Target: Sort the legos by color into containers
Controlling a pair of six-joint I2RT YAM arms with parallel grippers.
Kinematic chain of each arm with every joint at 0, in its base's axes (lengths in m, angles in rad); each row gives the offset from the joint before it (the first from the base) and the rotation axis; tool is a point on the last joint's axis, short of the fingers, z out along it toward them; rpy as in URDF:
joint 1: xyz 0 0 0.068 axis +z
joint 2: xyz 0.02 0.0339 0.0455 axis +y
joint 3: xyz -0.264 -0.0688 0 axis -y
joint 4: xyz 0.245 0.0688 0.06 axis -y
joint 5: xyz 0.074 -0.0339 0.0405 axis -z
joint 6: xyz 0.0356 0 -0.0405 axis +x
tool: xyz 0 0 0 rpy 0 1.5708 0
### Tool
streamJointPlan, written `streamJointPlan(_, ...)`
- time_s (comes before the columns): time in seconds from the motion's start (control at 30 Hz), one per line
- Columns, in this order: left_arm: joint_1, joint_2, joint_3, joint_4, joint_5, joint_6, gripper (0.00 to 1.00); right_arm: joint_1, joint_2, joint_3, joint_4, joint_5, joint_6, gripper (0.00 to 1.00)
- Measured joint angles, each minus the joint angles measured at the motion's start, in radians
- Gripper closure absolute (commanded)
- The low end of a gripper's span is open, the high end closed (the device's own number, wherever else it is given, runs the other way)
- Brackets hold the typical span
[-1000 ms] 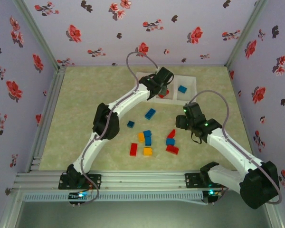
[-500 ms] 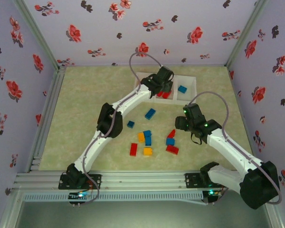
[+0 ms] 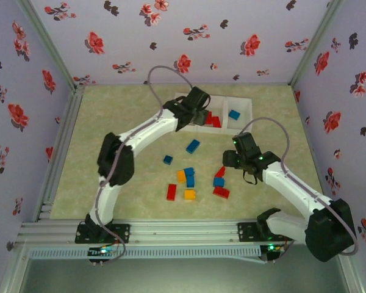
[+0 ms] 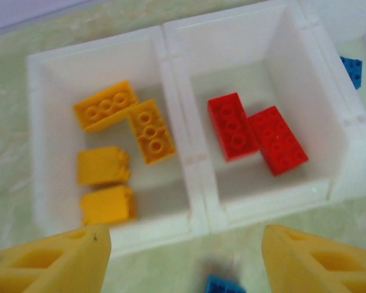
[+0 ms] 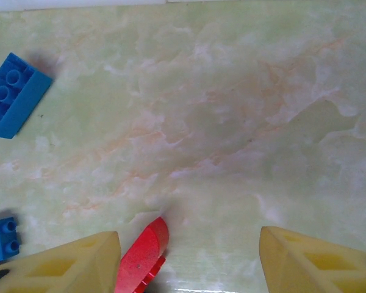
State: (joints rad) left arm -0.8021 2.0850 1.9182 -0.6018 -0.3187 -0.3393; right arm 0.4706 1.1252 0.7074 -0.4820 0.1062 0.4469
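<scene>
The white tray (image 4: 184,160) holds several orange-yellow legos (image 4: 104,105) in its left compartment and two red legos (image 4: 256,135) in the middle one. A blue lego (image 3: 233,114) lies in the right compartment of the tray (image 3: 246,104). My left gripper (image 4: 186,264) hovers open and empty over the tray's near rim; from above, the left gripper (image 3: 197,115) is seen there too. My right gripper (image 5: 189,262) is open low over the table, with a curved red lego (image 5: 143,255) lying loose between its fingers, close to the left finger (image 5: 67,265). Seen from above, the right gripper (image 3: 227,163) hangs by the loose pile.
Loose bricks lie on the table mid-front: blue ones (image 3: 193,146) (image 3: 168,160) (image 3: 189,177), an orange one (image 3: 180,176), a yellow one (image 3: 190,195), red ones (image 3: 171,191) (image 3: 221,192). Flowered walls close in the back and sides.
My left gripper opened and let a red lego drop into the middle compartment, then drew back to the left and toward the near rim. The right arm has hardly moved.
</scene>
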Motion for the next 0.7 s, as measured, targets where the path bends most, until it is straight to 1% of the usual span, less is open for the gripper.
streamJointPlan(0.1,0.0,-0.163,-0.193,0.011,0.0,-0.038,0.34,0.022,0.021,0.004,0.035,-0.017,0.011,0.38)
streamJointPlan(0.2,0.002,-0.298,-0.376,0.018,0.0,-0.079,0.34,0.074,0.065,0.01,0.087,-0.032,0.037,0.39)
streamJointPlan(0.37,0.01,-0.464,-0.624,0.014,0.001,-0.131,0.34,0.178,0.192,0.05,0.17,-0.043,0.068,0.39)
streamJointPlan(0.53,0.048,-0.594,-0.758,-0.018,0.001,-0.15,0.35,0.267,0.307,0.11,0.25,-0.076,0.032,0.38)
streamJointPlan(0.7,0.145,-0.768,-0.873,-0.039,0.001,-0.159,0.34,0.333,0.416,0.187,0.304,-0.128,-0.082,0.37)
